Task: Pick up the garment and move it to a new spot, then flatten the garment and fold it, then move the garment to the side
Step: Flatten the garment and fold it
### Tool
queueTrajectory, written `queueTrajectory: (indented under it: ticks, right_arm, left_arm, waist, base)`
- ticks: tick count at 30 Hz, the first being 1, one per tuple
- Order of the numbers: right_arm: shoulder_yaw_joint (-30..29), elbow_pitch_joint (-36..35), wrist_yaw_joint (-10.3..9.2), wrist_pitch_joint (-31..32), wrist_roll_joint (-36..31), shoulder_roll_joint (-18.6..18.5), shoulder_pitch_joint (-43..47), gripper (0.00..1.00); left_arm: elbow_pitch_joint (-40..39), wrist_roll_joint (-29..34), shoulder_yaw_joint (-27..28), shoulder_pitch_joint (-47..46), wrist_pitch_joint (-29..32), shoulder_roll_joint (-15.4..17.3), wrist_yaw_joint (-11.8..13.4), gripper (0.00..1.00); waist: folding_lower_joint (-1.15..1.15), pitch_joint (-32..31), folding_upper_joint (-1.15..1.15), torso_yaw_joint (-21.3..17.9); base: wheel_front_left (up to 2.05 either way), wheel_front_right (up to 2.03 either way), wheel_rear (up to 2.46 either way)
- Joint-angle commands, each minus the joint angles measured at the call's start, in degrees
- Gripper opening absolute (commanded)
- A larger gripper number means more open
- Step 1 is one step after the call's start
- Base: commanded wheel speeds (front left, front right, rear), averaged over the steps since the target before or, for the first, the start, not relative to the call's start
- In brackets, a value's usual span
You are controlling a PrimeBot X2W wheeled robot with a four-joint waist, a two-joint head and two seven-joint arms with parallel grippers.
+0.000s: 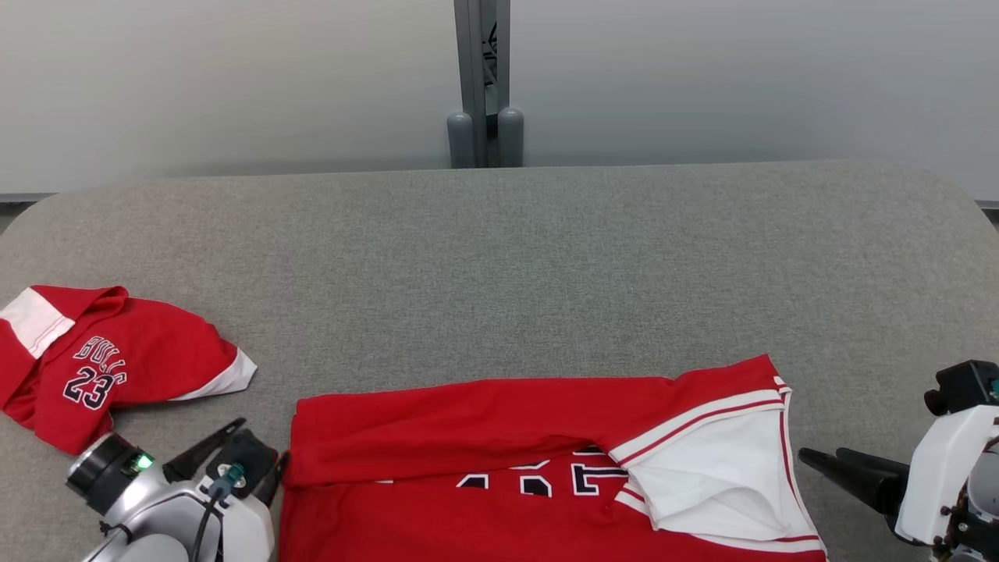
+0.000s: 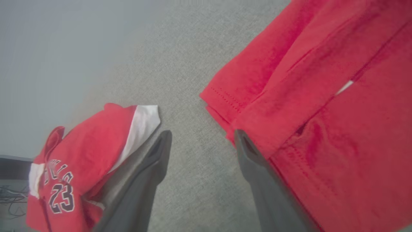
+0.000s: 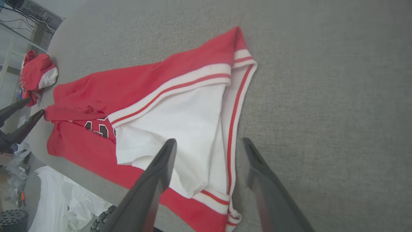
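1. The red basketball jersey with white trim (image 1: 484,437) lay partly folded at the near edge of the grey fabric tabletop (image 1: 546,257), about midway along it.
2. The left end effector (image 2: 201,138) stood spread and empty just beside the jersey's left hem. The right end effector (image 3: 209,145) was likewise released at the white-lined right end.
3. The next fold probably called for pinching both ends through all layers and lifting them evenly.
4. The crumpled smaller red "23" garment (image 1: 117,367) by the left edge was best left untouched.

The red garment (image 1: 499,425) lies flat along the near edge of the grey counter (image 1: 546,257). Its far strip is folded over the dark lettering. At its right end, white fabric with red-striped trim lies exposed.
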Motion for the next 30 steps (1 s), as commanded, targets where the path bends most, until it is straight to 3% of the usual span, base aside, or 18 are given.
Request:
queueTrajectory:
  ticks: [1, 5, 8, 13, 16, 17, 18, 20, 22, 30]
  right_arm:
    - [-0.16, 0.33, 0.04, -0.53, 0.07, -0.15, -0.32, 1.0]
    - [-2.08, 0.91, 0.03, -4.4, -0.92, 0.57, -0.65, 1.0]
    - [-4.85, 1.98, 0.04, -12.37, -4.1, 2.01, -1.33, 1.0]
    - [-7.9, 5.09, 0.04, -26.31, -12.6, 5.21, -2.24, 1.0]
    - [-11.26, 7.34, 0.04, -29.49, -20.19, 6.97, -2.38, 1.0]
    - [-14.35, 7.96, 0.04, -29.74, -23.01, 8.24, -2.36, 1.0]
    - [-31.87, 4.39, 0.04, -29.6, -38.75, 16.96, 5.43, 1.0]
    - [-38.15, 1.97, 0.04, -29.61, -44.88, 22.05, 10.29, 1.0]
    - [-40.16, 0.86, 0.04, -29.62, -47.63, 24.65, 13.0, 1.0]
    - [-42.3, 1.11, 0.04, -29.63, -51.08, 29.06, 17.63, 1.0]
  left_arm:
    - [-0.27, -0.19, 0.61, -0.01, 0.13, 0.56, 0.65, 1.0]
    - [-2.74, -0.87, 2.78, 0.28, -0.15, 1.47, 4.23, 1.0]
    - [-5.02, -2.98, 6.16, 0.84, -3.02, 0.82, 8.28, 1.0]
    - [-8.1, -9.29, 12.96, 2.52, -10.97, -3.5, 12.75, 1.0]
    - [-10.17, -11.99, 16.3, 3.52, -14.09, -6.25, 14.14, 1.0]
    - [-11.1, -12.41, 17.28, 4.01, -14.68, -7.05, 14.71, 1.0]
    - [-18.28, -10.85, 23.81, 7.62, -15.23, -12.08, 15.68, 1.0]
    - [-21.5, -8.44, 28.03, 10.6, -15.21, -15.57, 14.38, 1.0]
    - [-22.61, -6.43, 30.65, 12.33, -15.22, -17.75, 12.98, 1.0]
    - [-19.77, -0.15, 36.81, 17.08, -15.24, -24.16, 6.85, 1.0]
  waist:
    - [0.0, -0.15, 0.0, 0.06]
    - [0.0, -1.13, 0.0, 0.16]
    - [0.0, -2.02, 0.0, -0.12]
    - [0.0, -2.96, 0.0, -0.77]
    - [0.0, -3.16, 0.0, -1.28]
    - [0.0, -3.17, 0.0, -1.53]
    - [0.0, -2.77, 0.0, -2.28]
    - [0.0, -2.51, 0.0, -2.59]
    - [0.0, -2.34, 0.0, -2.85]
    - [0.0, -1.78, 0.0, -3.15]
  base:
    - [0.0, 0.0, 0.0]
    - [0.0, 0.0, 0.0]
    - [0.0, 0.0, 0.0]
    - [0.0, 0.0, 0.0]
    - [0.0, 0.0, 0.0]
    - [0.0, 0.0, 0.0]
    - [0.0, 0.0, 0.0]
    - [0.0, 0.0, 0.0]
    - [0.0, 0.0, 0.0]
    - [0.0, 0.0, 0.0]
